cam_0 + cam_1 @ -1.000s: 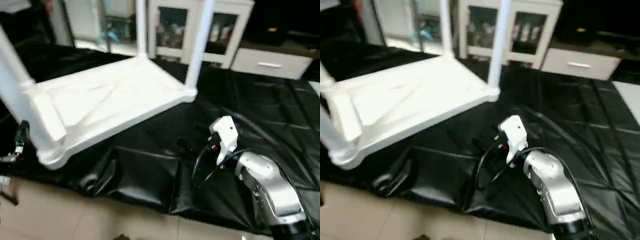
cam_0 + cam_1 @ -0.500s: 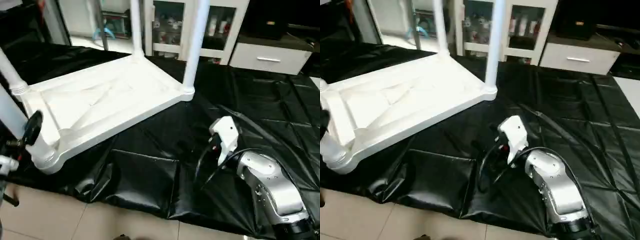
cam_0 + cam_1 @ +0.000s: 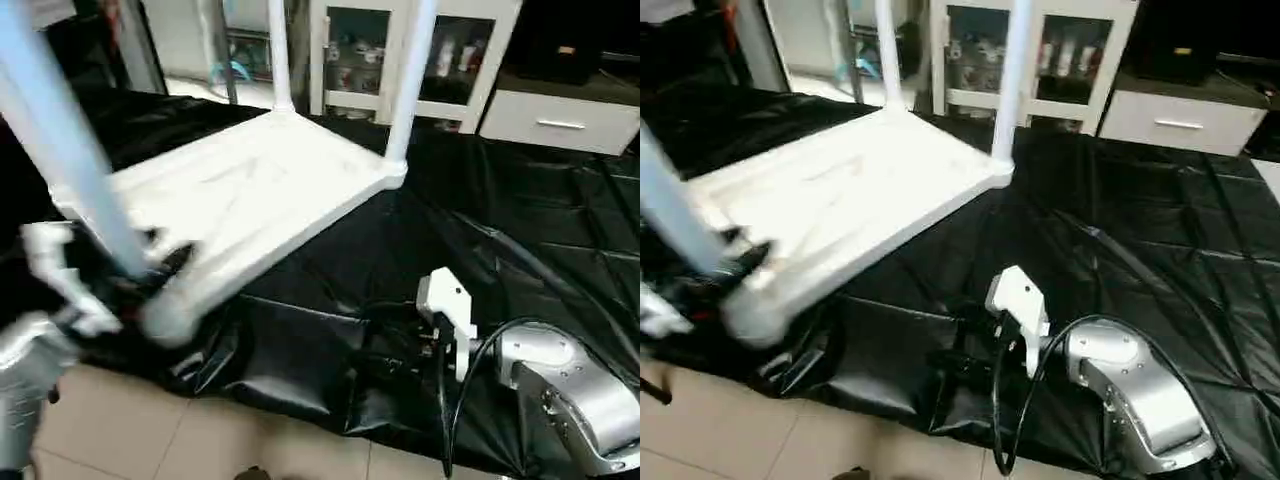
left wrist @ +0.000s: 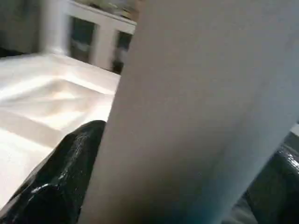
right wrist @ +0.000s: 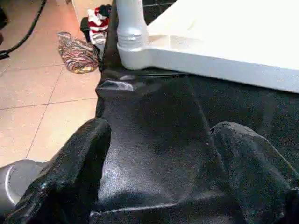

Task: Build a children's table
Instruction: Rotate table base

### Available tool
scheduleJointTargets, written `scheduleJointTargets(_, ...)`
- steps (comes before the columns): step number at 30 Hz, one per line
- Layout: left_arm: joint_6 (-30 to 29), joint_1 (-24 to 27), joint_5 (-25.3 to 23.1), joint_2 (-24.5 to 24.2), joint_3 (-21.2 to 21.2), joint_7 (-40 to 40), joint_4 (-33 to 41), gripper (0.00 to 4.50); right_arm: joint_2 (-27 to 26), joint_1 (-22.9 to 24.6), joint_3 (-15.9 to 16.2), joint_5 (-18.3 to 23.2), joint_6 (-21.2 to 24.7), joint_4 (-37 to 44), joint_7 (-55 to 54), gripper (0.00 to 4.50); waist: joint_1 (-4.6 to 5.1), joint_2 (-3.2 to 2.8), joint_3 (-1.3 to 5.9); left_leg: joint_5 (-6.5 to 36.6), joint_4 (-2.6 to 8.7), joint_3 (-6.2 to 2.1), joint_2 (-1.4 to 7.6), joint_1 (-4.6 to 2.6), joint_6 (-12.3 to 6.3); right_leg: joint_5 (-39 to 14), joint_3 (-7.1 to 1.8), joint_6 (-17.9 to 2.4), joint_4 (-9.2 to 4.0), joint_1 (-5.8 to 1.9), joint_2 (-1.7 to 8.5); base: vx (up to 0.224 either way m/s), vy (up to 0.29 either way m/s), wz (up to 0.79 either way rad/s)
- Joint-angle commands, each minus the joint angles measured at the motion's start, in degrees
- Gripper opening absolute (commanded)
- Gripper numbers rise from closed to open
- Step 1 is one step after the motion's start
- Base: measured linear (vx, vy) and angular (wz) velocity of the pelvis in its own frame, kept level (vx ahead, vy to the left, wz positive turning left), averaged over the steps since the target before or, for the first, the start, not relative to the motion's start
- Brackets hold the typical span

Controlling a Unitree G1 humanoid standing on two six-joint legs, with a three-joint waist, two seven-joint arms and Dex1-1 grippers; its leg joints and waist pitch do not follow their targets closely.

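On the black sheet the tabletop lies underside up, legs rising, so the near leg is reachable. My left jaws stand wide around it; my right jaws hang released, empty, ready.

Your left arm comes in at seven o'clock, its left gripper reaching toward one o'clock with a leg between its spread fingers. Your right arm sits at five o'clock, the right gripper wide open and empty.
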State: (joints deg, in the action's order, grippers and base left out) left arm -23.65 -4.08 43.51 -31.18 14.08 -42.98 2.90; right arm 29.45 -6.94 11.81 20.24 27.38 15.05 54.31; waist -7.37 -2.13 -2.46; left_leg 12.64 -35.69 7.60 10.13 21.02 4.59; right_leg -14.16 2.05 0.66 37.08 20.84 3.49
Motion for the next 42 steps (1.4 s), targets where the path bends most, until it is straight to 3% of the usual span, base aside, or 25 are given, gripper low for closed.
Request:
scheduleJointTargets(1, -1.86, -4.65, -1.72, 1.33, -6.17, -2.88, -0.31, 4.44, 0.9, -0.81, -0.81, 0.59, 0.42, 0.8, 0.57, 3.8, 0.33, -1.07, 2.72, 12.6, 5.47, -0.26, 2.54, -1.08, 1.61, -3.33, -2.67, -11.68, -4.6, -1.01, 3.84, 0.0, 0.0, 0.0)
scheduleJointTargets(2, -1.86, -4.65, -1.72, 1.33, -6.17, -2.88, -0.31, 4.44, 0.9, -0.81, -0.81, 0.59, 0.42, 0.8, 0.57, 3.8, 0.38, -1.06, 2.55, 12.87, 5.57, -0.17, 2.5, -1.04, 1.6, -3.79, -2.68, -11.67, -4.76, -0.97, 3.76, 0.0, 0.0, 0.0)
scheduleJointTargets(5, -1.39, -10.64, -5.91, 4.44, -12.56, -4.76, -3.66, 4.44, 1.59, -1.0, -1.0, 0.77, 0.77, 1.2, 0.76, 3.8, -0.2, -0.86, 2.85, 11.9, 5.44, 0.12, 2.54, -1.09, 1.72, -3.3, -2.71, -10.89, -4.8, -1.1, 3.8, 0.0, 0.0, 0.0)
scheduleJointTargets(7, 2.8, -18.19, -12.86, 10.01, -18.94, -5.1, -11.03, 4.44, 1.82, -1.47, -1.4, 0.73, 0.87, 1.06, 0.49, 3.8, -0.38, -0.63, 2.9, 11.32, 5.33, 0.39, 2.6, -1.17, 1.4, -2.72, -2.79, -10.94, -4.87, -1.14, 4.01, 0.0, 0.0, 0.0)
scheduleJointTargets(9, 2.8, -18.19, -12.86, 10.01, -18.94, -5.1, -11.03, 4.44, 1.82, -1.47, -1.4, 0.73, 0.87, 1.06, 0.49, 3.8, -0.41, -0.5, 3.1, 9.94, 5.33, 0.28, 2.69, -0.79, 1.5, -1.68, -2.68, -10.66, -4.68, -1.57, 4.29, 0.0, 0.0, 0.0)
scheduleJointTargets(10, 6.33, -22.96, -16.93, 14.25, -21.65, -3.85, -16.81, 4.44, 1.9, -1.68, -1.62, 0.56, 0.8, 0.92, 0.27, 3.8, 0.1, -0.31, 2.82, 9.25, 5.46, 0.34, 2.47, -0.16, 1.13, -1.08, -2.64, -10.21, -5.06, -1.83, 4.08, 0.0, 0.0, 0.0)
scheduleJointTargets(11, 8.73, -27.6, -19.8, 18.49, -23.62, -2.13, -22.45, 4.44, 2.0, -1.81, -1.82, 0.44, 0.78, 0.88, 0.0, 3.8, 0.23, -0.55, 3.27, 9.32, 4.93, 0.51, 2.38, -0.87, 1.19, 0.27, -2.68, -10.34, -5.15, -1.66, 4.02, 0.0, 0.0, 0.0)
scheduleJointTargets(12, 8.73, -27.6, -19.8, 18.49, -23.62, -2.13, -22.45, 4.44, 2.0, -1.81, -1.82, 0.44, 0.78, 0.88, 0.0, 3.8, -0.08, -0.55, 3.52, 8.59, 4.72, 0.41, 2.43, -1.01, 1.06, 1.73, -2.63, -10.7, -4.83, -1.71, 4.19, 0.0, 0.0, 0.0)
scheduleJointTargets(13, 11.46, -33.41, -22.26, 24.29, -25.59, 0.57, -29.32, 4.44, 2.18, -1.69, -2.12, 0.39, 0.78, 1.11, -0.47, 3.8, 0.04, -0.32, 3.37, 6.47, 4.86, 0.33, 2.44, -0.05, 0.42, 4.66, -2.58, -11.38, -4.58, -2.32, 4.34, 0.0, 0.0, 0.0)
scheduleJointTargets(14, 11.46, -33.41, -22.26, 24.29, -25.59, 0.57, -29.32, 4.44, 2.18, -1.69, -2.12, 0.39, 0.78, 1.11, -0.47, 3.8, -0.16, -0.3, 3.43, 6.59, 4.51, 0.58, 2.23, -0.4, 0.25, 5.05, -2.53, -11.43, -4.79, -1.98, 4.12, 0.0, 0.0, 0.0)
scheduleJointTargets(15, 13.56, -35.96, -23.93, 27.21, -26.9, 2.24, -32.28, 4.44, 2.23, -1.4, -2.33, 0.32, 0.77, 1.42, -0.92, 3.8, -0.27, -0.4, 3.74, 5.69, 4.49, 0.29, 2.49, -0.34, -0.36, 7.25, -2.53, -12.29, -4.3, -2.4, 4.61, 0.0, 0.0, 0.0)
scheduleJointTargets(18, 16.79, -39.36, -26.75, 31.09, -28.3, 5.83, -37.29, 4.44, 2.27, -0.88, -2.59, 0.3, 0.78, 1.91, -1.61, 3.8, -0.17, 0.08, 3.72, 3.08, 4.19, 0.25, 2.27, 0.29, -2.69, 11.35, -2.3, -13.05, -4.15, -2.84, 4.58, 0.0, 0.0, 0.0)
scheduleJointTargets(19, 18.86, -40.46, -28.51, 31.86, -28.49, 7.88, -39.82, 4.44, 2.25, -0.71, -2.61, 0.32, 0.86, 2.15, -1.86, 3.8, -0.06, -0.67, 3.84, 2.56, 3.99, 0.17, 2.18, 0.32, -3.34, 11.76, -2.24, -13.04, -4.02, -2.86, 4.71, 0.0, 0.0, 0.0)
scheduleJointTargets(20, 20.01, -40.89, -29.39, 31.9, -28.31, 9.07, -41.28, 4.44, 2.27, -0.5, -2.65, 0.37, 0.95, 2.42, -2.01, 3.8, 0.35, -0.22, 3.82, 2.86, 3.94, 0.23, 2.17, 0.34, -4.14, 11.52, -2.22, -13.01, -4.29, -2.96, 4.67, 0.0, 0.0, 0.0)
scheduleJointTargets(24, 20.73, -39.77, -29.69, 29.89, -27.79, 8.54, -40.33, 4.44, 2.36, 0.1, -2.83, 0.39, 0.98, 2.85, -2.25, 3.8, 1.07, -0.34, 3.62, 4.25, 4.24, 0.13, 2.28, 0.34, -4.76, 6.89, -2.02, -13.09, -4.54, -2.86, 4.72, 0.0, 0.0, 0.0)
scheduleJointTargets(26, 20.97, -38.11, -29.57, 27.75, -27.24, 3.51, -39.7, 4.44, 2.34, 0.16, -2.86, 0.3, 0.93, 2.78, -2.46, 3.8, 1.47, -0.47, 3.28, 5.39, 4.52, 0.27, 2.42, 0.32, -4.77, 2.19, -2.05, -13.56, -5.0, -2.51, 4.69, 0.0, 0.0, 0.0)
scheduleJointTargets(27, 20.75, -37.02, -29.32, 26.43, -27.12, 0.77, -39.03, 4.44, 2.22, -0.03, -2.93, 0.25, 0.91, 2.59, -2.65, 3.8, 1.53, -0.36, 3.27, 5.83, 4.63, 0.31, 2.49, 0.19, -4.68, 1.02, -2.07, -13.54, -5.11, -2.38, 4.68, 0.0, 0.0, 0.0)
scheduleJointTargets(28, 21.1, -36.25, -29.11, 25.25, -27.08, -1.68, -39.22, 4.44, 2.11, -0.31, -2.98, 0.15, 0.75, 2.34, -2.98, 3.8, 1.67, -0.64, 3.25, 6.4, 4.75, 0.26, 2.61, 0.11, -4.35, -0.06, -2.11, -13.6, -5.1, -2.2, 4.66, 0.0, 0.0, 0.0)
scheduleJointTargets(29, 20.97, -35.25, -28.93, 23.76, -27.33, -4.03, -39.08, 4.44, 1.88, -0.71, -3.08, -0.14, 0.41, 1.92, -3.47, 3.8, 1.79, -0.26, 3.25, 6.87, 4.85, 0.32, 2.71, 0.0, -4.13, -0.44, -2.15, -13.67, -5.08, -2.13, 4.71, 0.0, 0.0, 0.0)
scheduleJointTargets(30, 20.89, -34.29, -29.22, 21.82, -28.08, -6.8, -39.19, 4.44, 1.66, -1.18, -3.29, -0.32, 0.17, 1.42, -3.92, 3.8, 1.78, -0.5, 3.28, 6.94, 4.87, 0.3, 2.7, -0.04, -4.02, -0.62, -2.15, -13.73, -5.03, -2.03, 4.75, 0.0, 0.0, 0.0)
scheduleJointTargets(31, 20.85, -33.67, -29.87, 20.18, -28.92, -8.64, -39.29, 4.44, 1.55, -1.54, -3.39, -0.39, 0.1, 1.12, -4.07, 3.8, 2.0, -0.27, 3.2, 6.98, 5.01, 0.35, 2.71, 0.07, -3.88, -0.59, -2.17, -13.57, -5.06, -1.97, 4.73, 0.0, 0.0, 0.0)
scheduleJointTargets(32, 21.15, -33.45, -31.13, 18.55, -29.97, -9.77, -40.18, 4.44, 1.53, -1.82, -3.48, -0.43, 0.08, 0.9, -4.07, 3.8, 2.08, -0.61, 3.25, 7.49, 5.07, 0.3, 2.76, -0.07, -3.53, -0.81, -2.16, -13.44, -4.95, -1.84, 4.72, 0.0, 0.0, 0.0)
scheduleJointTargets(36, 24.34, -34.77, -36.26, 15.49, -32.25, -8.46, -46.04, 4.44, 1.59, -2.59, -3.32, -1.21, -0.5, 0.01, -4.24, 3.8, 2.11, -0.82, 3.18, 8.16, 5.1, 0.39, 2.78, -0.36, -2.76, -0.13, -2.2, -13.35, -5.06, -1.59, 4.71, 0.0, 0.0, 0.0)
scheduleJointTargets(39, 27.98, -38.06, -40.36, 14.94, -31.61, -3.57, -53.28, 4.44, 1.61, -3.38, -3.69, -2.13, -0.79, -0.88, -5.64, 3.8, 1.81, -0.7, 3.41, 5.78, 4.91, 0.36, 2.67, -0.13, -2.78, 4.17, -2.17, -13.17, -4.72, -2.0, 4.82, 0.0, 0.0, 0.0)
scheduleJointTargets(42, 27.78, -39.73, -40.36, 15.24, -30.93, -3.82, -55.57, 4.44, 1.63, -3.66, -4.29, -3.03, -0.93, -1.43, -7.28, 3.8, 1.72, -0.61, 3.6, 4.01, 4.73, 0.41, 2.63, -0.02, -2.99, 7.6, -2.1, -13.94, -4.34, -2.12, 4.95, 0.0, 0.0, 0.0)
